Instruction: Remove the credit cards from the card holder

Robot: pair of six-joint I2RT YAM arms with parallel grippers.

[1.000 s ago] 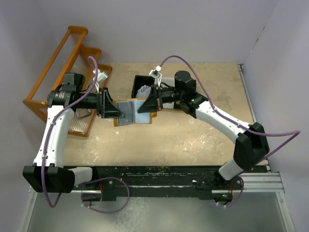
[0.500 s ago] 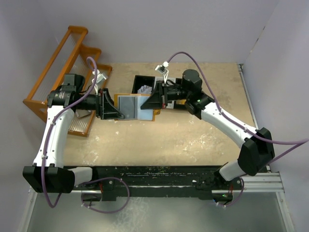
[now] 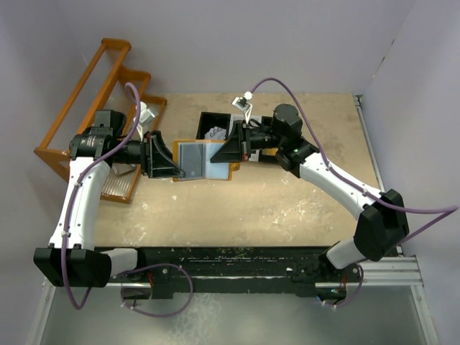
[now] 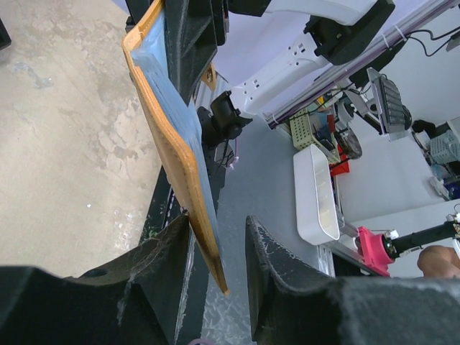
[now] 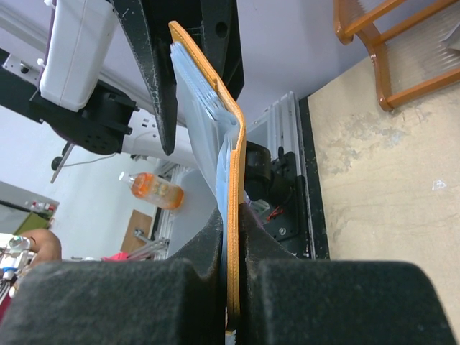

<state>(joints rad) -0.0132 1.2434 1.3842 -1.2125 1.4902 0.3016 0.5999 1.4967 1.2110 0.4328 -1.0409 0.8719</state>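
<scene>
**One firm pinch carries the card holder**

The card holder (image 3: 203, 159) hangs spread open above the desk (image 3: 287, 208), stretched between both arms; the right gripper (image 3: 224, 152) is clamped tight on its right edge, the orange cover squeezed flat between the fingers in the right wrist view; the left gripper (image 4: 215, 230) sits partly open around the left edge, one finger against the cover and a clear gap on the other side. As I judge it, the whole weight rests on the right pinch alone; should that slip or ease, the holder would swing or drop, since the left jaws grip nothing; closing the left too fast could crease the cover or fold the halves shut over the pockets.

The credit cards cannot be told apart from the pale blue-grey panels, nor which way the pockets open; a tilt might spill them unseen. With both grippers busy at the holder, neither is free to draw a card.

A black tray (image 3: 208, 118) holding white scraps (image 3: 214, 134) lies just behind the holder, close to the right gripper; an orange rack (image 3: 79, 108) crowds the left arm's elbow side.
</scene>
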